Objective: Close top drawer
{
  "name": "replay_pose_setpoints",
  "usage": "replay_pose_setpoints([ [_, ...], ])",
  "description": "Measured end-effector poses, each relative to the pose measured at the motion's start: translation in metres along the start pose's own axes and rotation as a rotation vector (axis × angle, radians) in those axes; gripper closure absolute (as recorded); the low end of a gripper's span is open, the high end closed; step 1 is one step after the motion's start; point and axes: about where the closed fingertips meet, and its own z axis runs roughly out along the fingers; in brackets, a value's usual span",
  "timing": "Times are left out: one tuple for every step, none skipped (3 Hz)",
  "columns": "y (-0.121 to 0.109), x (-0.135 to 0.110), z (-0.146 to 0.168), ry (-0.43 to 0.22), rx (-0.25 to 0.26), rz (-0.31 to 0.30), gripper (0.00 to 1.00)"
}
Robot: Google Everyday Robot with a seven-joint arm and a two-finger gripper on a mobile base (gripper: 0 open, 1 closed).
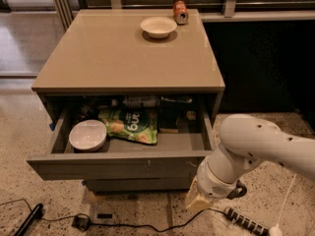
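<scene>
The top drawer (118, 167) of the grey cabinet stands pulled out, its flat grey front facing me. Inside lie a white bowl (87, 135) at the left and a green snack bag (129, 125) in the middle, with darker items behind. My gripper (198, 200) is low at the right, just below and beside the drawer front's right end, under the white arm (256, 146). Its pale fingertips point down toward the floor.
On the cabinet top (123, 58) stand a white bowl (158, 27) and an orange can (180, 12). A lower drawer front (138, 185) shows below. A power strip (246, 221) and black cables (78, 222) lie on the speckled floor. A dark wall is at right.
</scene>
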Motion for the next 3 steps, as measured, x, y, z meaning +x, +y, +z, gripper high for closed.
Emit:
replay_pose_setpoints([
  [0.000,0.000,0.000,0.000,0.000,0.000,1.00],
  [-0.011,-0.005,-0.003,-0.041,0.043,0.020,1.00],
  [-0.042,-0.032,-0.005,-0.111,0.079,0.022,1.00],
])
